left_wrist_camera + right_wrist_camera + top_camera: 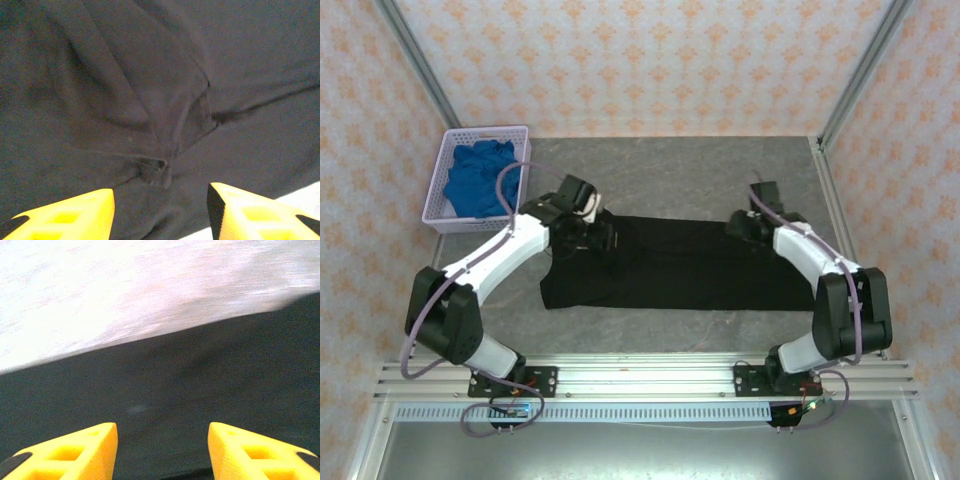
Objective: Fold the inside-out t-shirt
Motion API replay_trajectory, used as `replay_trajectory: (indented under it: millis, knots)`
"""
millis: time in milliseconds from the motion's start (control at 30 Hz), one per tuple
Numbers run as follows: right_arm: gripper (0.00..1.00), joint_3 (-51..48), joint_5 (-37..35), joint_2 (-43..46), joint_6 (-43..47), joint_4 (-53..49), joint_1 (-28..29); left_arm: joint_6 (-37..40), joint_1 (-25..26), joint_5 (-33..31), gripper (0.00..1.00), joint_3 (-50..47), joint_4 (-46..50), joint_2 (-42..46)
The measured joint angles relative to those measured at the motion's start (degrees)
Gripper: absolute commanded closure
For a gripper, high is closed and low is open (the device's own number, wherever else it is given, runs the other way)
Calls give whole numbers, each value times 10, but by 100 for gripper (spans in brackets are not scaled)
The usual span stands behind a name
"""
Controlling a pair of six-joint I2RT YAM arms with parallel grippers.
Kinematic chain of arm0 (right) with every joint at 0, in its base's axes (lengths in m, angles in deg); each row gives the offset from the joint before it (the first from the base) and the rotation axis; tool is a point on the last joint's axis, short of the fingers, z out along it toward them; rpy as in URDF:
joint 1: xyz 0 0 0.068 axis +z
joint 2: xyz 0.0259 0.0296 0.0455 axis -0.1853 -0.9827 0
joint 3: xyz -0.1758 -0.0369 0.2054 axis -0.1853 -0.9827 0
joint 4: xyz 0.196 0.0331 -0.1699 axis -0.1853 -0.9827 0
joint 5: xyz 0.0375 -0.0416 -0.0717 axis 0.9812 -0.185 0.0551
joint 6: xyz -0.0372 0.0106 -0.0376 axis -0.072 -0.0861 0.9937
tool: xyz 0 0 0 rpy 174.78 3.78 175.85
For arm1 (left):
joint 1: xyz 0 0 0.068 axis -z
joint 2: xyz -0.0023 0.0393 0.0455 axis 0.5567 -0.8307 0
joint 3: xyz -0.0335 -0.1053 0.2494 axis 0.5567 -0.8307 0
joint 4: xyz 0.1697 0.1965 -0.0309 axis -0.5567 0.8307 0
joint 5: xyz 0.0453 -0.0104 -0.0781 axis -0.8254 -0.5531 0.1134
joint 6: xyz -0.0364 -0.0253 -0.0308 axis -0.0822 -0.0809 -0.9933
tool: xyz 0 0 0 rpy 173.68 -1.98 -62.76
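Note:
The black t-shirt (680,265) lies spread across the middle of the table, wider than it is deep. My left gripper (603,236) hovers over its upper left corner, jaws open; in the left wrist view the yellow fingertips (75,217) frame rumpled black fabric (165,150) with folds meeting at a seam. My right gripper (740,226) sits over the shirt's upper right edge, also open. Its yellow fingertips (250,452) stand wide apart over flat black cloth (175,385), with the pale tabletop (125,295) beyond the hem. Neither gripper holds anything. The graphic and tag are hidden.
A lavender basket (444,180) holding a bright blue cloth (480,178) stands at the table's back left corner. Metal frame posts (860,70) rise at the back corners, and an aluminium rail (640,375) runs along the near edge.

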Motion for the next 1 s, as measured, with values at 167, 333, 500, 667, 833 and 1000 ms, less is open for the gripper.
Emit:
replay_trajectory:
  millis: [167, 333, 500, 667, 833, 1000]
  knots:
    - [47, 7, 57, -43, -18, 68, 156, -28, -74, 10, 43, -9, -53, -27]
    - [50, 31, 105, -118, -49, 132, 248, -40, -72, 26, 47, -9, -84, -110]
    - [52, 67, 128, -179, -78, 176, 288, -48, -72, 36, 61, -7, -103, -161]
    - [54, 87, 138, -213, -101, 208, 307, -46, -72, 36, 93, -7, -110, -178]
    - [54, 93, 136, -223, -110, 209, 306, -33, -69, 2, 100, -7, -81, -164]
    - [54, 97, 120, -223, -104, 195, 305, -14, -49, -70, 100, 21, 11, -120]
